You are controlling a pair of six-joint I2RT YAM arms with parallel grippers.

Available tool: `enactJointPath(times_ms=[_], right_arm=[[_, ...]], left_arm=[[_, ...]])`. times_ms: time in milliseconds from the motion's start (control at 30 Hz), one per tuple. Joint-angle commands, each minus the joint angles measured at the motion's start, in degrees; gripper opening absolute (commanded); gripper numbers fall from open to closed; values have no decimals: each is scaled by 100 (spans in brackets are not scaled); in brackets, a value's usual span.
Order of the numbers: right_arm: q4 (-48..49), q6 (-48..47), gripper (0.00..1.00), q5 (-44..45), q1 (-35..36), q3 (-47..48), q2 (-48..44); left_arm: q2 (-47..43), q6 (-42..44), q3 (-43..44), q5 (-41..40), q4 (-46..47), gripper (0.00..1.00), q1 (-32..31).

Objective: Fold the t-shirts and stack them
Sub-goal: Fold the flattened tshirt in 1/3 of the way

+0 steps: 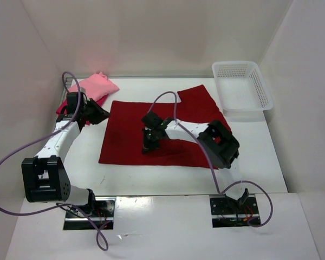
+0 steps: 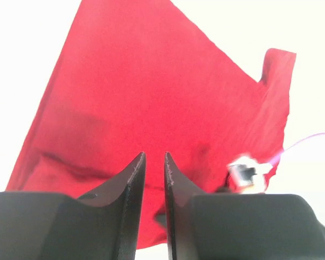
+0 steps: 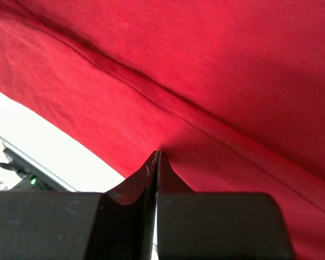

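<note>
A dark red t-shirt point(image 1: 130, 135) lies spread flat in the middle of the table, one sleeve toward the back right. My right gripper point(image 1: 148, 144) points down onto its front half. In the right wrist view that gripper point(image 3: 157, 154) is shut, its tips right at the red cloth point(image 3: 216, 76). My left gripper point(image 1: 101, 115) hovers at the shirt's left edge. Its jaws point(image 2: 154, 156) stand a narrow gap apart with nothing between them, and the shirt point(image 2: 151, 81) lies beyond. A light pink t-shirt point(image 1: 95, 85) sits folded at the back left on a crimson one point(image 1: 64, 106).
A white mesh basket point(image 1: 262, 89) stands at the back right, close to the red shirt's sleeve. White walls close in the table on three sides. The arm bases and purple cables sit along the near edge.
</note>
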Motion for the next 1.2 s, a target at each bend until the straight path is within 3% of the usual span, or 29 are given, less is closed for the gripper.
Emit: enactJointPath(times_ms=[0,167,367,700,933,1167], right_arm=[[165,57,0,129,313,672,490],[15,-5,0,130,674,946,772],[-204,-75,0,84,1131,727,492],[-346,-382,3,797,947,981,-150],[-363,-647,2,1421,947,2044,1140],[-336,-708,0,1169,1403,1914,1335]], left_arm=[[11,-20,124,415,96,27,91],[-42,50,124,398,-17,28,144],[-42,331,300,-367,-475,31,345],[230,77,545,-437,-1,34,407],[529,-29,1012,-270,122,34,407],[740,76,1073,-472,123,34,407]])
